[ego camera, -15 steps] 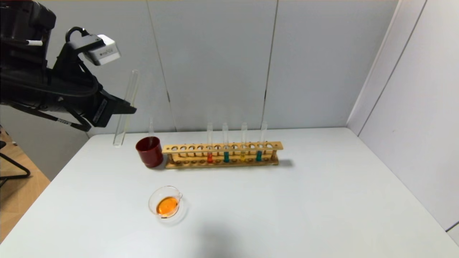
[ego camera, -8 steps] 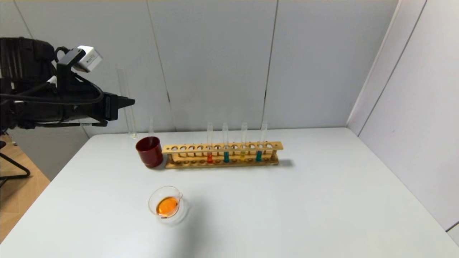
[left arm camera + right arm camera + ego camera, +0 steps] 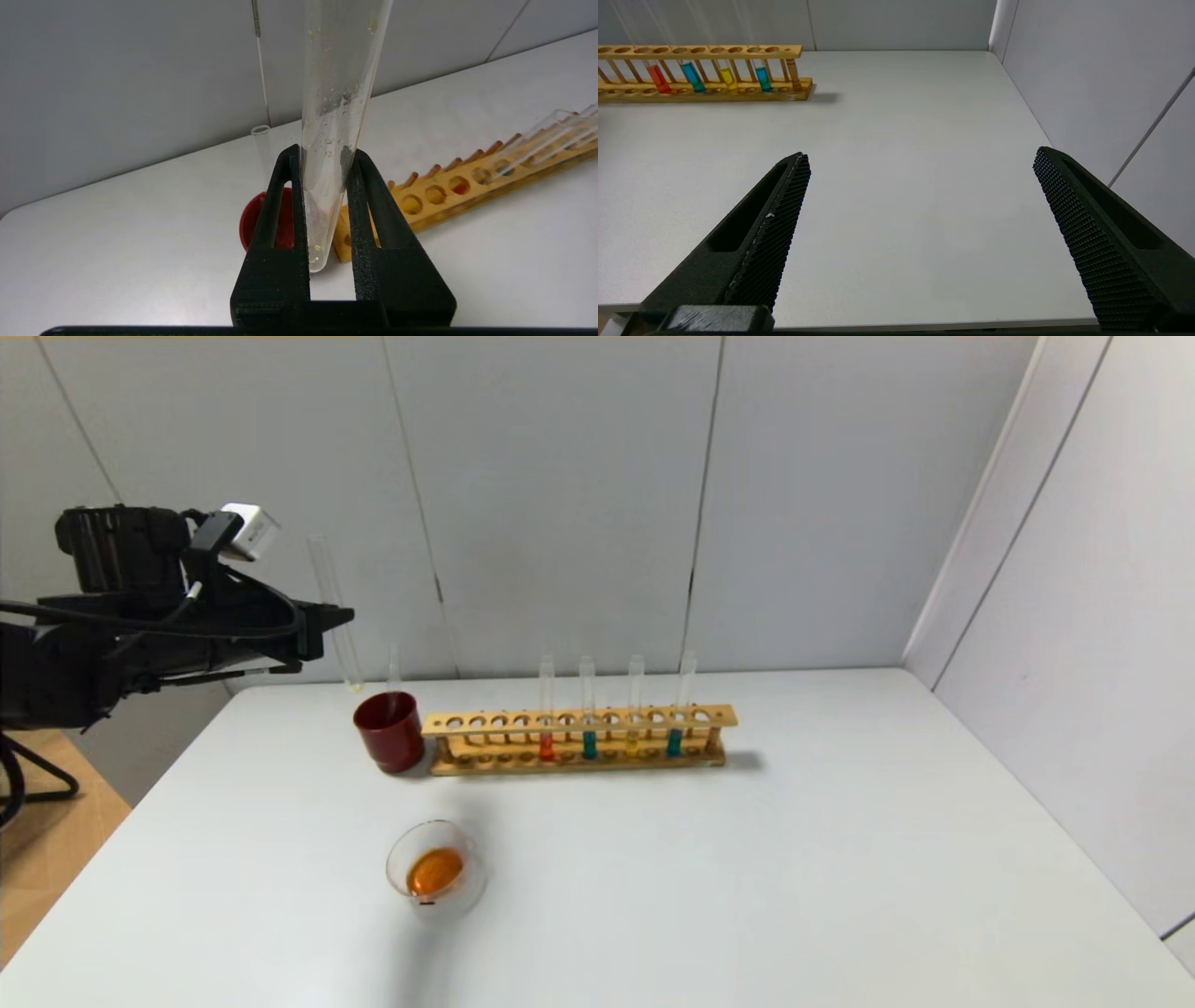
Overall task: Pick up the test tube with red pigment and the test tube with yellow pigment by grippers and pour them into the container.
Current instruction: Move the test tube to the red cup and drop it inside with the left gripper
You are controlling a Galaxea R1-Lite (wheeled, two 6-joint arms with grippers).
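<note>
My left gripper (image 3: 341,613) is shut on an emptied clear test tube (image 3: 325,569) with pale yellow droplets at its round base. It holds the tube almost upright in the air, left of the dark red cup (image 3: 389,731). The left wrist view shows the jaws (image 3: 324,154) clamped on that tube (image 3: 341,70). The glass container (image 3: 436,873) holds orange liquid near the front. A red-pigment tube (image 3: 546,728) and a yellow-pigment tube (image 3: 634,723) stand in the wooden rack (image 3: 579,739). My right gripper (image 3: 920,158) is open and empty above the table's right front.
An empty clear tube (image 3: 393,667) stands in the red cup. Two teal tubes (image 3: 589,744) (image 3: 674,742) also sit in the rack. Grey walls close the back and right. The table's left edge drops off to a wooden floor.
My left arm has come down and drawn back to the left. The held tube went from tilted to almost upright and now hangs nearer the red cup. The right arm has not moved.
</note>
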